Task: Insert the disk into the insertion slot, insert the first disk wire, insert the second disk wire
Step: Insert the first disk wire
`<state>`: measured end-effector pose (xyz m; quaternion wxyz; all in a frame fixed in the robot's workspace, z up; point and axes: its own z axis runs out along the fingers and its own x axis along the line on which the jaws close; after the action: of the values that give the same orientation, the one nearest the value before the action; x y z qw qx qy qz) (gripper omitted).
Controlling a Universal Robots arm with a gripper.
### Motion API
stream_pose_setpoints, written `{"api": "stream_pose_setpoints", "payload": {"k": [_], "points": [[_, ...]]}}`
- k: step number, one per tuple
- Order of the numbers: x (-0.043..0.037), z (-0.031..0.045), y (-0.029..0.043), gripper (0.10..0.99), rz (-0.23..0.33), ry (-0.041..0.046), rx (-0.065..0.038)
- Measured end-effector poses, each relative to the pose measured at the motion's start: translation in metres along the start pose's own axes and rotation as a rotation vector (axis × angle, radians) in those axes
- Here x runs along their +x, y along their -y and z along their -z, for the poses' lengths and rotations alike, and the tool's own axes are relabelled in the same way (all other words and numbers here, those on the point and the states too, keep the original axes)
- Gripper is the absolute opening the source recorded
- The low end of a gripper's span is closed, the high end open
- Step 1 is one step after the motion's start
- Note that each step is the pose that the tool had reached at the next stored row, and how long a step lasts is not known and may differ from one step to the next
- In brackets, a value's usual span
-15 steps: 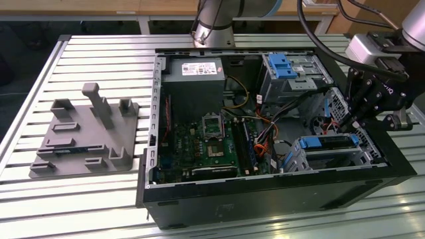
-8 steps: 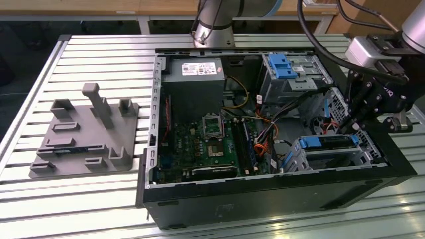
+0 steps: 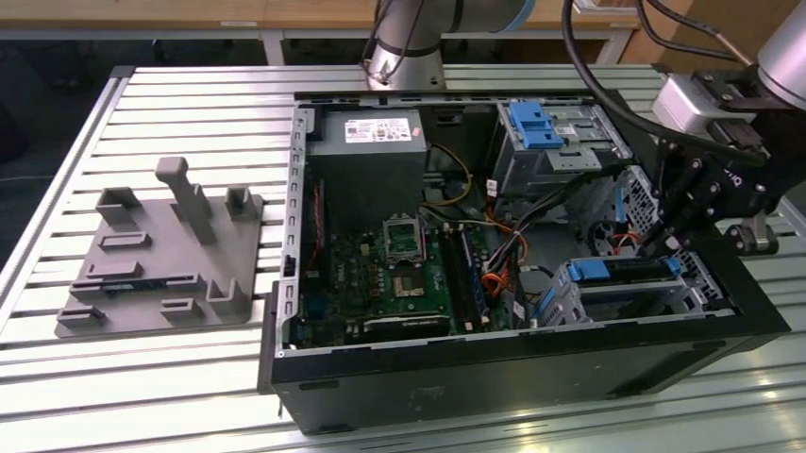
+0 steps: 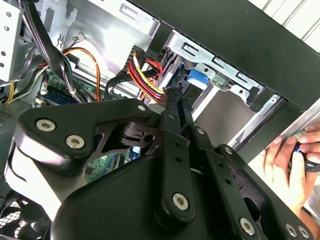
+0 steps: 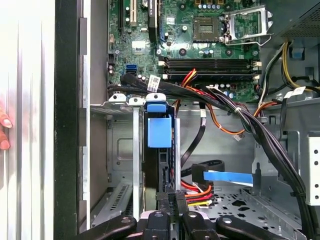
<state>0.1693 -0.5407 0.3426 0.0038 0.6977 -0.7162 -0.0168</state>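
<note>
Here we go: my claw (image 5: 173,196) hangs inside the open black computer case (image 3: 504,370), and its 2 slim black fingers (image 5: 164,199) are drawn together. I cannot tell whether anything is pinched between them.

Right off the tips is the disk (image 5: 159,131), seated in the insertion slot (image 5: 120,150). It stands on its thin edge with that edge facing up out of the case. Its long axis runs from my fingertips toward the green motherboard (image 5: 200,45). The end nearest the board has a glossy bright blue plastic tab, and behind it is a dark, flat slab.

In the exterior view the disk (image 3: 620,270) shows as a dark strip with blue at both ends, lying along the view's left-right line. My claw (image 3: 658,247) comes down at its end on the exterior view's right.

The slot (image 3: 629,304) is a box of dull silver sheet metal with perforated walls.

In the second wrist view my claw (image 4: 175,92) reaches in just beside the blue carrier (image 4: 197,78).

A bundle of red, yellow and black wires (image 5: 199,192) sits just beside my tips (a flat blue ribbon cable (image 5: 227,176) lies a little further off). A person's hand (image 4: 287,167) rests outside the case wall.
</note>
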Motion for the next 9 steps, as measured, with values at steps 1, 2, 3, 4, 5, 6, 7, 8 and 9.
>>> {"api": "stream_pose_setpoints", "payload": {"k": [1, 2, 3, 4, 5, 6, 7, 8, 9], "points": [[0.0001, -0.0002, 0.0, 0.165, 0.0, -0.0001, 0.0], [0.0002, -0.0004, 0.0, 0.165, 0.0, -0.0001, 0.0], [0.0003, -0.0006, 0.0, 0.165, 0.0, -0.0001, 0.0], [0.0003, -0.0008, 0.0, 0.165, 0.0, 0.0001, 0.0], [0.0004, -0.0011, 0.0, 0.165, 0.0, 0.0001, 0.0], [0.0005, -0.0014, 0.0, 0.165, 0.0, 0.0001, 0.0], [0.0006, -0.0016, 0.0, 0.165, 0.0, 0.0001, 0.0], [0.0008, -0.0018, 0.0, 0.165, 0.0, 0.0001, 0.0], [0.001, -0.0021, 0.0, 0.165, 0.0, 0.0002, 0.0]]}}
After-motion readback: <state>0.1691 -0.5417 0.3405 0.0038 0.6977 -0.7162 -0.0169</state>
